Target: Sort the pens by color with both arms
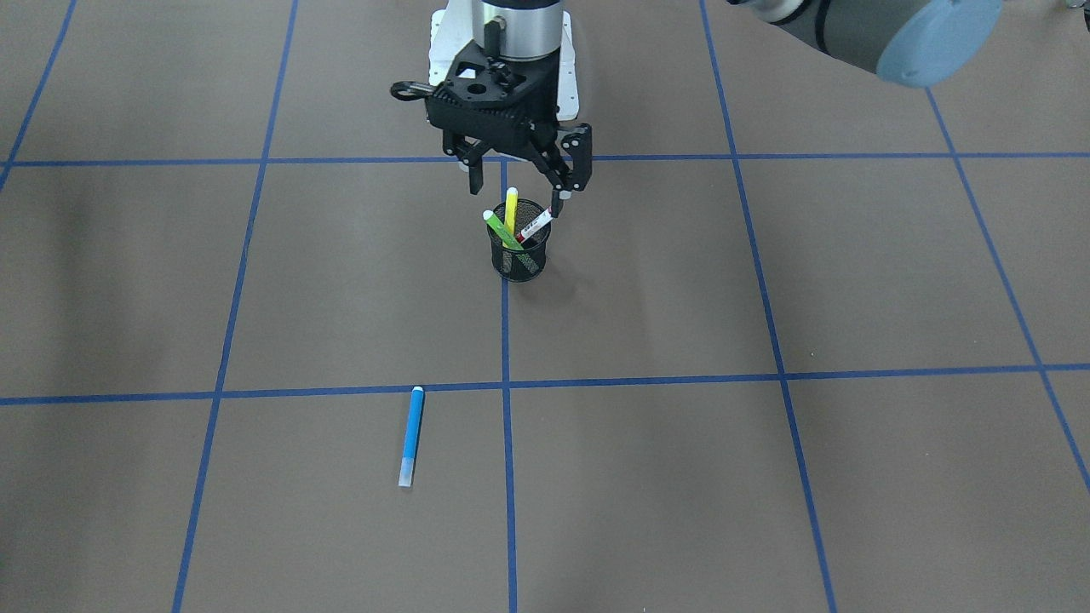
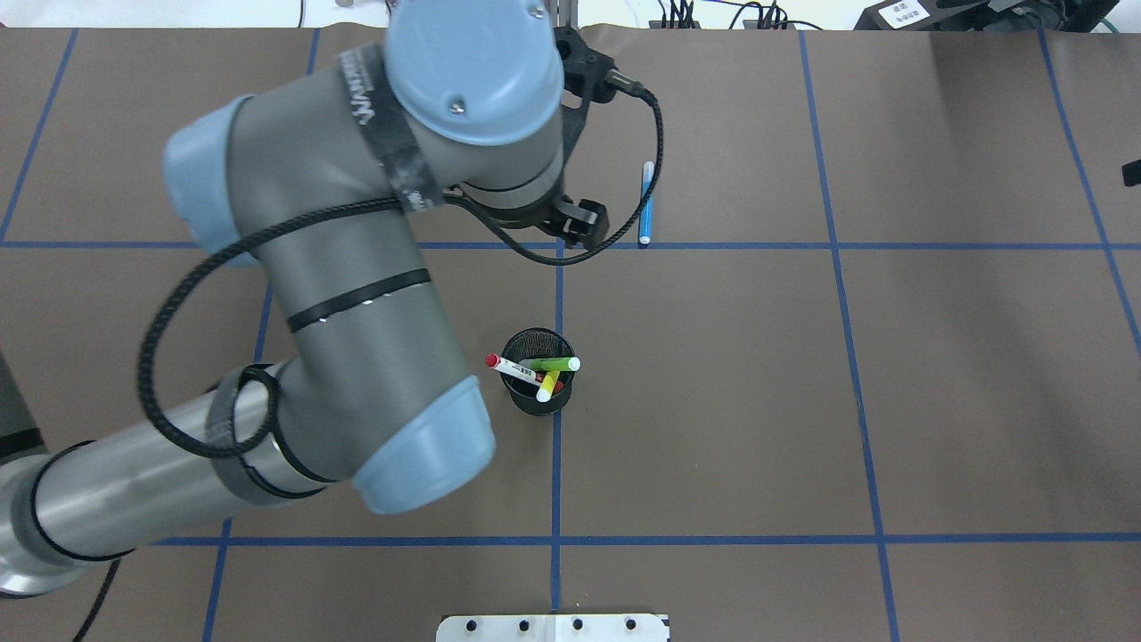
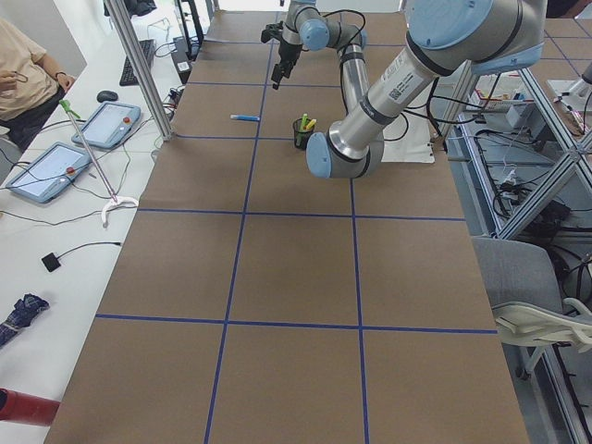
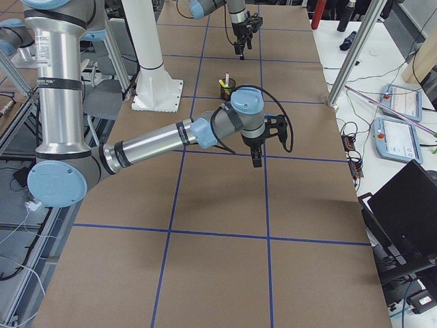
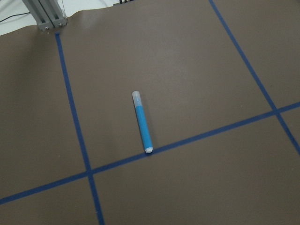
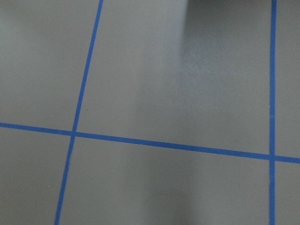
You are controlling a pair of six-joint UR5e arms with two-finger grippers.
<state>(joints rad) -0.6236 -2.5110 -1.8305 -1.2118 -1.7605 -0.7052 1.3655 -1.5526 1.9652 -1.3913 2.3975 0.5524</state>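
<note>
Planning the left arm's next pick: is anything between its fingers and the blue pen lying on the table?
Nothing visible. The blue pen lies alone on the table by a tape line; the left gripper is open, raised above the table, and the cup stands apart.

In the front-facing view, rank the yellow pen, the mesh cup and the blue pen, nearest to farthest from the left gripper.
1. Yellow pen, standing, tip just beneath the open left gripper.
2. Mesh cup, holding that pen, mid-table.
3. Blue pen, lying flat, far off on the operators' side.
</note>
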